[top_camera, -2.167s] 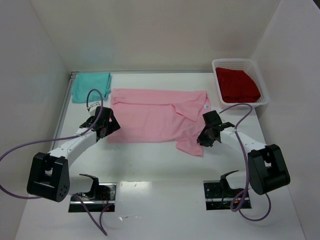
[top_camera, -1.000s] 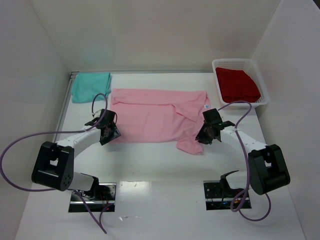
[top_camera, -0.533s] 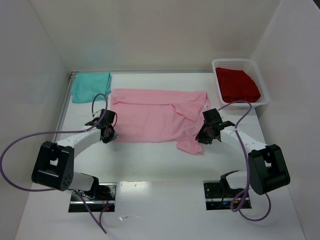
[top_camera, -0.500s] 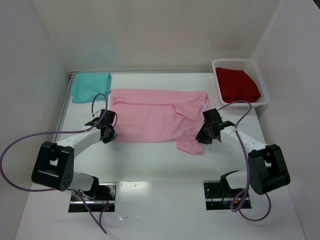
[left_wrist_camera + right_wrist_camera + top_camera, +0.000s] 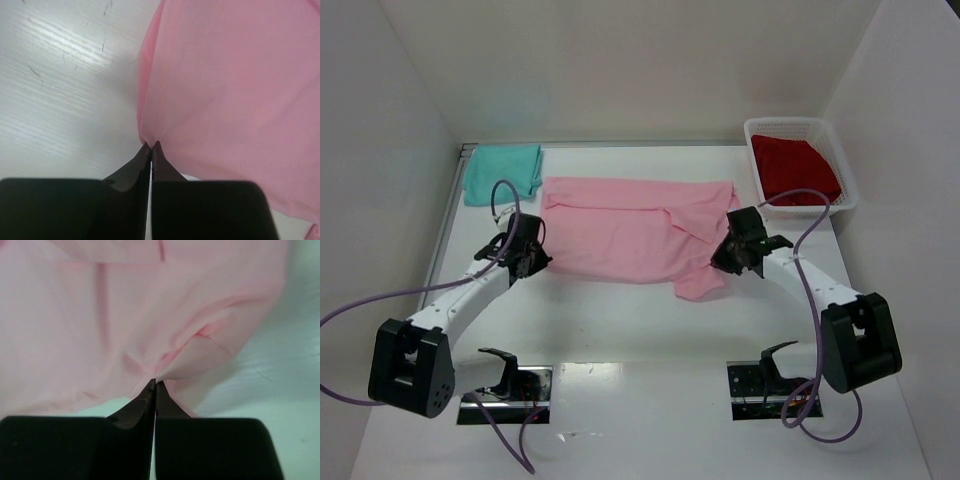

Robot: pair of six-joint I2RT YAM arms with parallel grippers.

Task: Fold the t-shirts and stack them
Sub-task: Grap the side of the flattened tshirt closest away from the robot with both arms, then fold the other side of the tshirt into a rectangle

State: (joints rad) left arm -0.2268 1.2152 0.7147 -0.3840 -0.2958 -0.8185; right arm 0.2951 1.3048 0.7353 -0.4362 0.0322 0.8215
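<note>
Pink t-shirt (image 5: 630, 235) lies spread flat across the middle of the white table (image 5: 640, 330), a sleeve folded over its right part and a flap reaching toward 5 o'clock. Left gripper (image 5: 151, 148) is pinched together on the shirt's edge at its 8 o'clock corner. Right gripper (image 5: 154, 386) is clamped on a raised fold of the same shirt at 4 o'clock. Teal t-shirt (image 5: 502, 172) sits folded at 10 o'clock, just beside the pink one's far corner. Red t-shirt (image 5: 798, 168) lies in the white basket (image 5: 783, 122) at 2 o'clock

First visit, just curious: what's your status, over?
Left gripper, right gripper shut on pink shirt, near edge. Shirt mostly spread. Teal shirt, red shirt in basket aside.
</note>
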